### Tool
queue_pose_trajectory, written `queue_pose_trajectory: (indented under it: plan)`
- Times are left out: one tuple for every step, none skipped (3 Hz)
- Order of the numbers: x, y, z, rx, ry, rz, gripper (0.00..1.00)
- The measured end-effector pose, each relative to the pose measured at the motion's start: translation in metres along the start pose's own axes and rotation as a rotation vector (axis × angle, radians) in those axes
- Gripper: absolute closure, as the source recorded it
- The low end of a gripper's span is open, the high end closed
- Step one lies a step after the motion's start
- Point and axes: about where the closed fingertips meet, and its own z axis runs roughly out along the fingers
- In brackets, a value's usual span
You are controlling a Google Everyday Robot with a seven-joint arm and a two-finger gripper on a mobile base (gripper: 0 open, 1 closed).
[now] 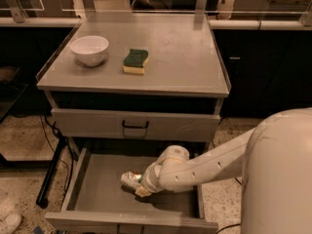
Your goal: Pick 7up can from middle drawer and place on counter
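Note:
The 7up can [129, 179], small and silvery with red marks, is held in the open middle drawer [97, 189], left of centre just above its grey floor. My gripper [140, 186] is down in the drawer right at the can's right end, closed around it. The white arm [195, 172] reaches in from the right and hides the drawer's right part. The counter [180, 57] is the flat grey cabinet top above, with clear side guards.
A white bowl [89, 49] and a green-and-yellow sponge [136, 61] sit on the counter's left half. The upper drawer [134, 126] with a black handle is closed just above the open one. My white body [278, 179] fills the lower right.

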Motion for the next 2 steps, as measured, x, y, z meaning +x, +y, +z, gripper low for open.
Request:
queue_pose_trajectory:
  plan:
    - [-0.0003, -0.0014, -0.0045, 0.008, -0.003, -0.001, 1.0]
    - [0.0004, -0.0091, -0.0105, 0.031, -0.014, 0.02, 1.0]
